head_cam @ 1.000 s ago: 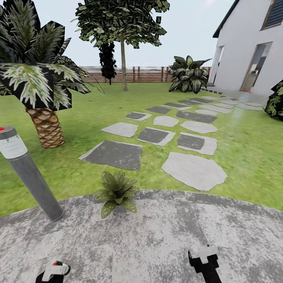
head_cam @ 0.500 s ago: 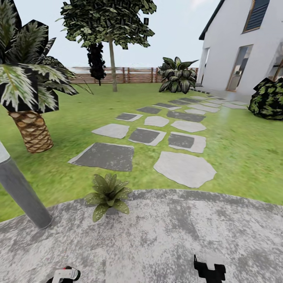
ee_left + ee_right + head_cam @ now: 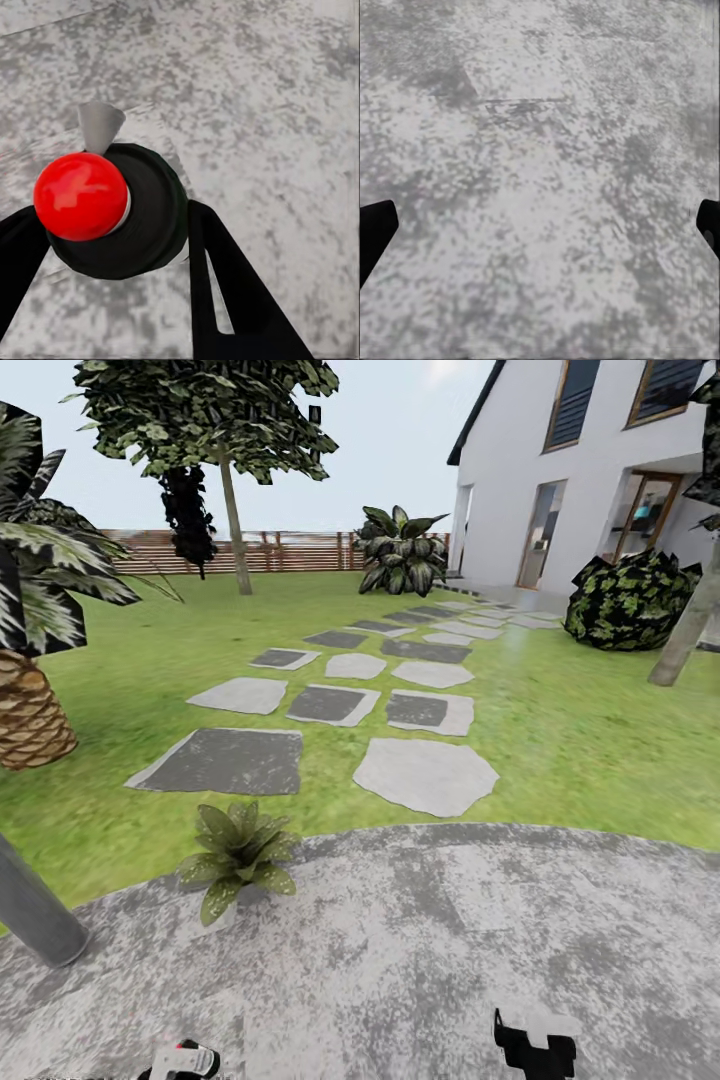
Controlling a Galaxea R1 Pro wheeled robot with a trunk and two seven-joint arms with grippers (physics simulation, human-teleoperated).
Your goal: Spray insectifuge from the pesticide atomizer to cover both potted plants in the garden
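In the left wrist view, the pesticide atomizer (image 3: 146, 232) is seen from above: a black top, a red button and a grey nozzle. My left gripper (image 3: 116, 217) is shut on it, one black finger on each side. In the head view this gripper (image 3: 185, 1060) sits at the bottom edge over the grey paved round (image 3: 420, 960). One potted plant (image 3: 237, 850), a low green rosette, stands at the round's rim, ahead of the left gripper. My right gripper (image 3: 535, 1045) hangs open over the paving, with its fingers (image 3: 376, 229) wide apart and nothing between them.
A grey metal post (image 3: 35, 915) rises at the left edge of the round. A scaly palm trunk (image 3: 30, 710) stands on the lawn behind it. Stepping stones (image 3: 425, 775) lead across the grass to a white house (image 3: 580, 470). A dark bush (image 3: 630, 600) and a slatted fence (image 3: 290, 550) lie farther off.
The head camera has swung to the right, so the whole scene has slid left; more of the house and bush shows. Both grippers keep their places at the bottom edge.
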